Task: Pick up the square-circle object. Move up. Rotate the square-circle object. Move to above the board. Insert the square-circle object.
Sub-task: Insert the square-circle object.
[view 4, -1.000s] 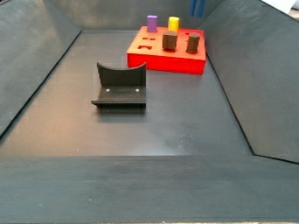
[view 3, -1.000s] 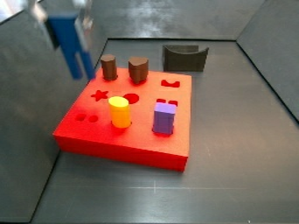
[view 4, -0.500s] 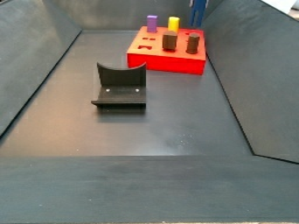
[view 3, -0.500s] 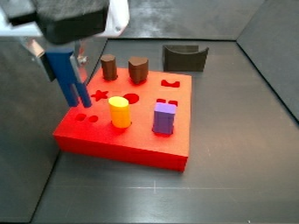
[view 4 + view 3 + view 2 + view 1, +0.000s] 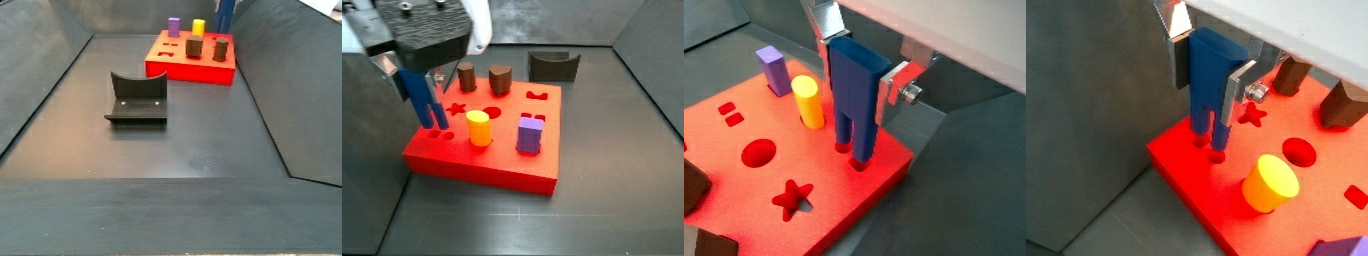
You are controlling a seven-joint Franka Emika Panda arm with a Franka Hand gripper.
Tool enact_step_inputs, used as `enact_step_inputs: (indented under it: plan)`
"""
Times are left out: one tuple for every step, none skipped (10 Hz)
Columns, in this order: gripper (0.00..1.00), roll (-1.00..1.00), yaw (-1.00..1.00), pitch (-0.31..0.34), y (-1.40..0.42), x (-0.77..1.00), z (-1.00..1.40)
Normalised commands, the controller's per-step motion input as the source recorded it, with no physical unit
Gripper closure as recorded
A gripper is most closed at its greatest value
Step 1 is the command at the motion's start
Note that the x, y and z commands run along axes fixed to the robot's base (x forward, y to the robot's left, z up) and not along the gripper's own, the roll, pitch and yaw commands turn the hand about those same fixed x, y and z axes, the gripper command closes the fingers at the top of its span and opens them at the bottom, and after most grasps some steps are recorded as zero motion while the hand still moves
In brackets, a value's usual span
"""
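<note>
Where the board (image 5: pixel 476 160) ends at its near-left corner, with bare dark floor (image 5: pixel 543 220) beyond, poised upright over that corner. Hand (image 5: pixel 1211 72) clamped on the square-circle object (image 5: pixel 855 85), legs down at two small holes near the edge. Close by: yellow peg (image 5: pixel 1269 184), star hole (image 5: pixel 792 196), purple block (image 5: pixel 531 133).

A dark grey enclosure is shown in both side views. A flat, matte grey floor (image 5: pixel 201 140) is bounded by smooth grey walls that slope outward: a left wall (image 5: pixel 34 80), a right wall (image 5: pixel 305 90) and a back wall (image 5: pixel 543 20). A faint seam (image 5: pixel 147 179) is seen crossing the floor near the front edge. Soft, even light is reflected dully off the floor (image 5: pixel 596 150). A dark fixture (image 5: pixel 136 98) is set on the floor, well apart from the walls.
</note>
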Motion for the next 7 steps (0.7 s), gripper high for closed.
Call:
enact_step_inputs:
  plan:
    - [1.00,0.06,0.07,-0.010,0.00,0.12,-0.23]
    - [1.00,0.16,0.09,-0.091,-0.03,0.07,-0.50]
    - [1.00,0.26,0.09,-0.164,-0.10,0.00,-0.64]
    - [1.00,0.18,0.01,-0.100,-0.05,0.00,-0.48]
    - [1.00,0.07,0.00,-0.104,-0.03,0.03,-0.36]
    - [1.00,0.05,0.00,-0.171,-0.05,0.20,-0.52]
    - [1.00,0.12,-0.01,-0.154,-0.13,0.07,-0.87]
